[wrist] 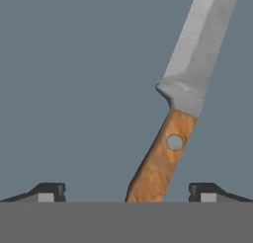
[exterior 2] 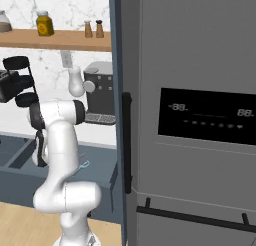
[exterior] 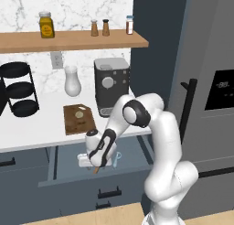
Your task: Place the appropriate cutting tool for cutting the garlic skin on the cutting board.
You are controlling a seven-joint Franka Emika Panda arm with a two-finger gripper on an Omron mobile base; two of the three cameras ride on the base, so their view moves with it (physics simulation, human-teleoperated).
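Currently at the grasp step, knife not on the board yet. Fridge (exterior: 205, 96) fills the right of the left base view, surface (exterior: 45, 123) left of centre with the coffee machine (exterior: 111, 84) at its back. Open drawer (exterior: 64, 167) sits below the surface, lower centre of frame, and the arm reaches down into it. Board (exterior: 79, 119) lies on the surface just left of the machine, with the garlic (exterior: 79, 114) on it near its top edge.

Gripper (wrist: 126, 192) is low over the drawer floor. Hand view: knife (wrist: 183, 99) lies centre-right, blade running to the upper right corner, orange handle coming down to the bottom edge between the two fingertips (wrist: 48, 191). Jaws stand wide, tips well apart on either side of the handle, no contact visible. Light-blue looped tool (exterior: 118, 158) lies just right of the gripper in the drawer: leave it.

Next, as I read it: close on the handle, lift clear of the drawer front, carry up and left to the board, set down beside the garlic.
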